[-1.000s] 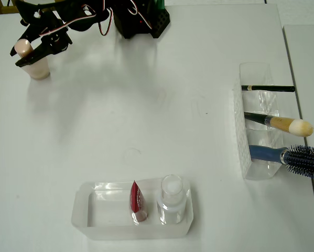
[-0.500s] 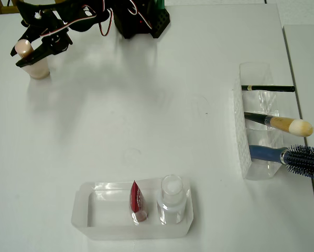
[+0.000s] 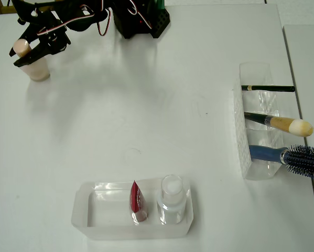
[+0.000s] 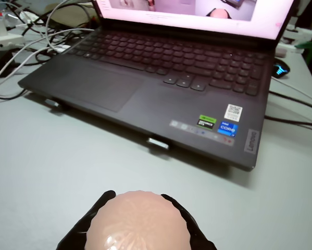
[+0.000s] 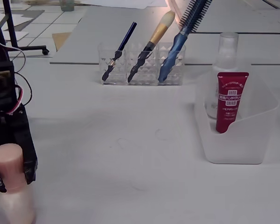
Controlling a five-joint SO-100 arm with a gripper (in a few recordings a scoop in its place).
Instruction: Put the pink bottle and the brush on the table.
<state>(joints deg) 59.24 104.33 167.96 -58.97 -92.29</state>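
The pink bottle [image 3: 39, 69] stands upright on the white table [image 3: 146, 105] at the far left of the overhead view. My gripper [image 3: 21, 53] is shut on its peach cap. In the wrist view the black fingers [image 4: 80, 229] hug both sides of the round cap [image 4: 140, 224]. The fixed view shows the bottle [image 5: 11, 186] resting on the table [image 5: 130, 163] at the lower left, with the gripper [image 5: 11, 172] around the cap. The brush [image 3: 280, 123], cream-tipped, leans in the middle slot of a clear holder at the right; its bristles [image 5: 165, 19] point up.
The clear holder [image 3: 251, 152] also holds a thin black stick [image 3: 267, 88] and a blue hairbrush [image 3: 293, 156]. A translucent tray [image 3: 83, 210] near the front holds a red tube [image 3: 136, 201] and a clear bottle [image 3: 172, 202]. A laptop [image 4: 161, 78] lies beyond the bottle. The arm base [image 3: 141, 18] sits at the back.
The gripper and arm have barely moved in the overhead view, and the cap has stayed with them. The bottle's body has stayed where it was.
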